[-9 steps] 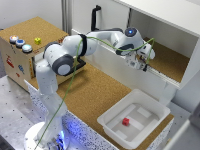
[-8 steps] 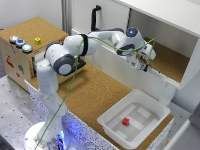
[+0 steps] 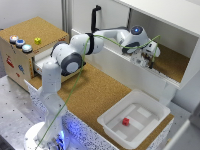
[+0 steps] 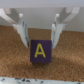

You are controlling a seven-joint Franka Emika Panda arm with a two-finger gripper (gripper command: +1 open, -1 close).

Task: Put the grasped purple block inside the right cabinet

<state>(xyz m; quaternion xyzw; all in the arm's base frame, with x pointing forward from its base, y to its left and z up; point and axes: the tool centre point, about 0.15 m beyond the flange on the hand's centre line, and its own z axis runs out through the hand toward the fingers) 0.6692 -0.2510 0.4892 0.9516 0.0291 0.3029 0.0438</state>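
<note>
The arm reaches across the cork surface with its gripper (image 3: 145, 60) at the front opening of the cabinet (image 3: 172, 30), just above the low front wall near the opening's middle. In the wrist view the block (image 4: 41, 51) — dark purple, a yellow "A" on its face — sits on the cork floor between the two fingers (image 4: 23, 33). The fingers stand a little wider than the block; whether they press on its sides or have let go, I cannot tell.

This looks like the placing step, close to its end: the block appears to rest on cork inside the cabinet. Next comes widening the fingers clear of the block, then lifting straight off and backing out over the front wall — without nudging the cube.
</note>
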